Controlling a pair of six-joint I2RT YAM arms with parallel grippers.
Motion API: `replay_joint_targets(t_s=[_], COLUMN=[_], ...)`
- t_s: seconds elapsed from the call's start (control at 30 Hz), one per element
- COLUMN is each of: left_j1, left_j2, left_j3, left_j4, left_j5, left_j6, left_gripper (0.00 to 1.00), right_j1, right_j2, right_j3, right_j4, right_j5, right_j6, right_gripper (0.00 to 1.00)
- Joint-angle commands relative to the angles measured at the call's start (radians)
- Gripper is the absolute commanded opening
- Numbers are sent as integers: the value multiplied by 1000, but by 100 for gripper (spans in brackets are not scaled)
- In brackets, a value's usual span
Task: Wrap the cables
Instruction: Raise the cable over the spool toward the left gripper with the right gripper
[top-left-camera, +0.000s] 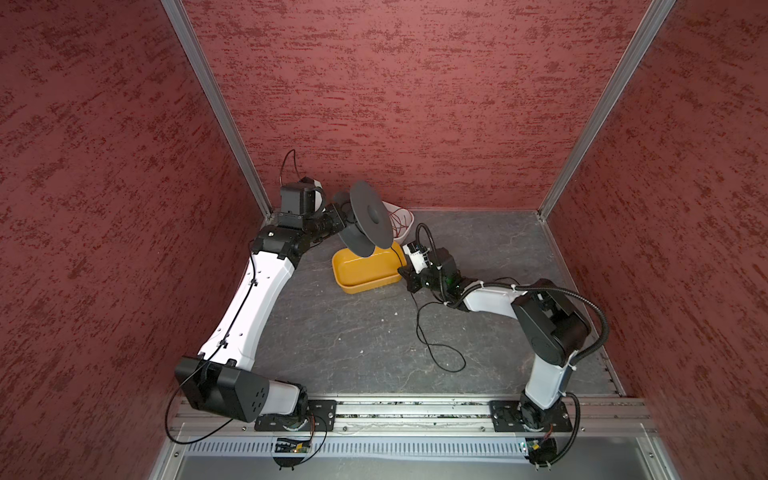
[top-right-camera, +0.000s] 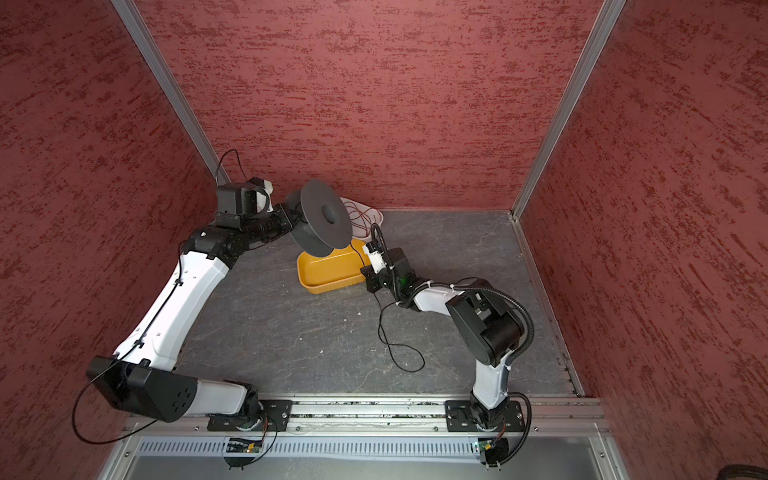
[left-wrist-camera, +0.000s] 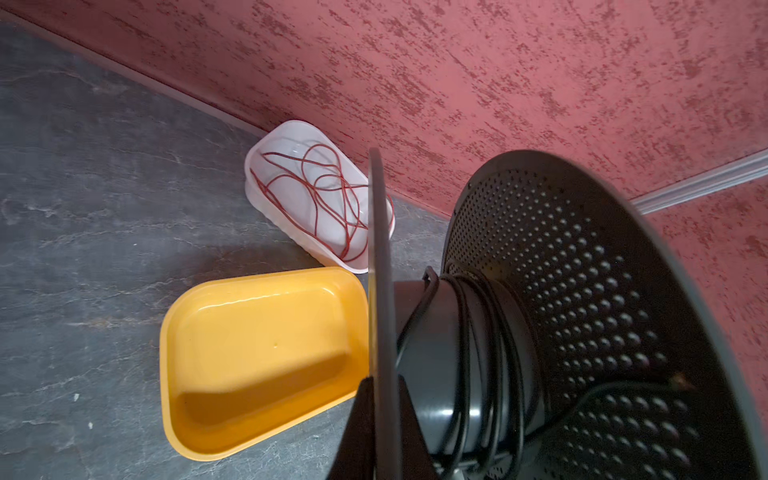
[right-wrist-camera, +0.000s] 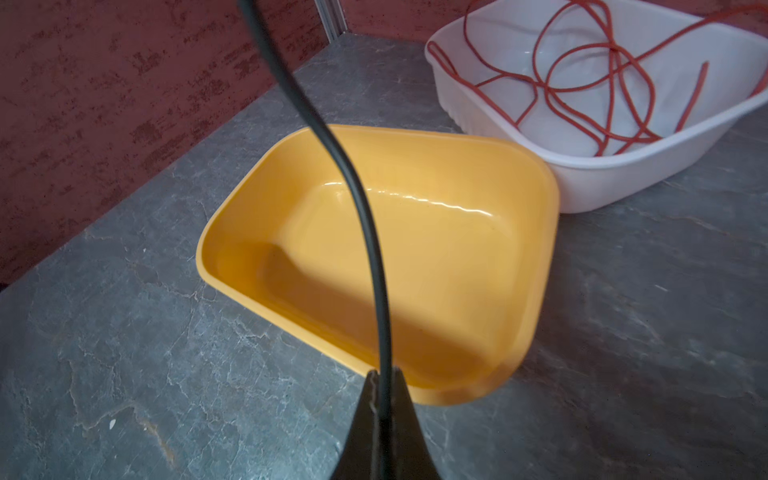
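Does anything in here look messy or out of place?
Nothing looks broken. The red wire lies tangled in the white tray, and the black wire, pinched by the right gripper, trails a loose loop across the table; only a few turns sit on the spool.

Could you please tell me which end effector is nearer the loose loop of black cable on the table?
Right. The right end effector pinches that cable near the loop; the left end effector holds the spool at the yellow tray's far side.
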Motion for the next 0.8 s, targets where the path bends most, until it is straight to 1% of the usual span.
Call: replay_joint_targets(t_s=[0.0, 0.07, 0.27, 0.37, 0.57, 0.77], left_j1=[-11, -18, -42, -70, -136, -208], left_j2=[-2, 8, 54, 74, 122, 170], left_j3=[-3, -21, -25, -25, 9, 62], left_j4=[135, 154, 170, 176, 127, 33], left_j5=[-88, -118, -180, -239, -377, -501], left_j6=[-13, -12, 0, 24, 106, 209], left_gripper=[0, 0, 0, 0, 0, 0], right_j1=[54, 81, 149, 186, 234, 238], right_j2=[-39, -52, -110, -119, -164, -207], right_j3=[36, 62, 101, 159, 225, 278], right_j4=[-121, -181, -261, -345, -416, -463], right_j5=[96, 115, 149, 198, 264, 366], right_j6=[-84, -102, -147, -179, -220, -228], right_gripper=[0, 0, 0, 0, 0, 0])
